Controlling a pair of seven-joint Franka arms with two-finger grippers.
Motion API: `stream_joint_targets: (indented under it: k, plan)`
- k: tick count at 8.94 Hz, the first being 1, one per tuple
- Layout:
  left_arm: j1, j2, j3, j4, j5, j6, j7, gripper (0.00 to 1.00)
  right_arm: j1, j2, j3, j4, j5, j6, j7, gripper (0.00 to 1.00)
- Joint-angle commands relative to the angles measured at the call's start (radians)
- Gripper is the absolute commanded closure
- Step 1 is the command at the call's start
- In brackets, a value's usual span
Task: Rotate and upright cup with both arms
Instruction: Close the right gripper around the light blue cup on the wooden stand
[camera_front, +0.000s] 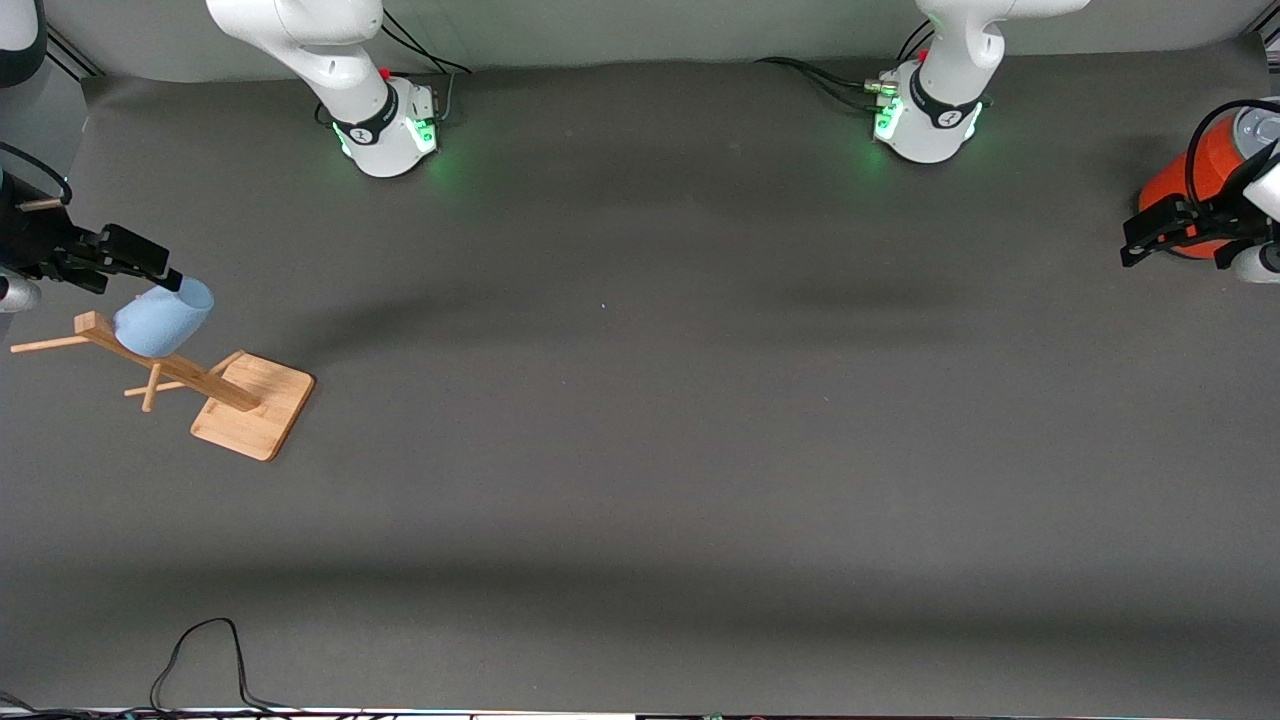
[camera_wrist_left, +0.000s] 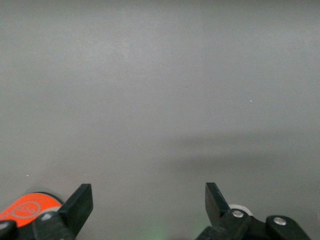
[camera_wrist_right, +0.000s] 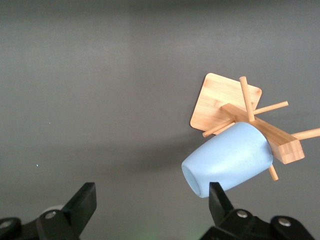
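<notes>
A small pale blue cup (camera_front: 163, 317) hangs tilted on a peg of a wooden mug rack (camera_front: 190, 378) at the right arm's end of the dark grey surface (camera_front: 640, 450), its closed base pointing up and away from the rack's post. The rack stands on a square bamboo base, with thin pegs branching from its post. The right gripper (camera_front: 165, 272) hovers just beside the cup's upper end, one black fingertip close against its base in the front view; the right wrist view shows its jaws spread wide, with the cup (camera_wrist_right: 229, 159) and the rack (camera_wrist_right: 247, 117) in sight past them and nothing between the fingers (camera_wrist_right: 82, 202). At the left arm's end of the surface, the left gripper (camera_front: 1150, 235) hangs over the surface right beside a large orange-red can (camera_front: 1195, 185) with a grey lid, well apart from the cup. Its jaws are likewise wide apart and empty in the left wrist view, where an edge of the orange can (camera_wrist_left: 27, 207) shows next to one finger (camera_wrist_left: 77, 205). Both white arms rise from round bases lit green on the side facing the front camera, and a black cable (camera_front: 205, 660) loops on the surface at its nearest edge.
</notes>
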Motion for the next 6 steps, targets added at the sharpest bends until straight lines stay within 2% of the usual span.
stream_joint_targets:
  k: [1,4,6]
  plan:
    - [-0.008,-0.015,0.000,-0.012,-0.009,0.008,0.009,0.00,0.018,0.013,-0.009,0.026,-0.006,-0.010,0.021,0.00]
    - [-0.012,-0.013,-0.001,-0.011,-0.009,0.005,0.006,0.00,0.010,0.012,-0.012,0.047,-0.001,-0.034,0.040,0.00]
    - [-0.012,-0.013,-0.001,-0.011,-0.009,0.005,0.006,0.00,0.010,0.001,-0.125,0.046,0.057,-0.097,0.228,0.00]
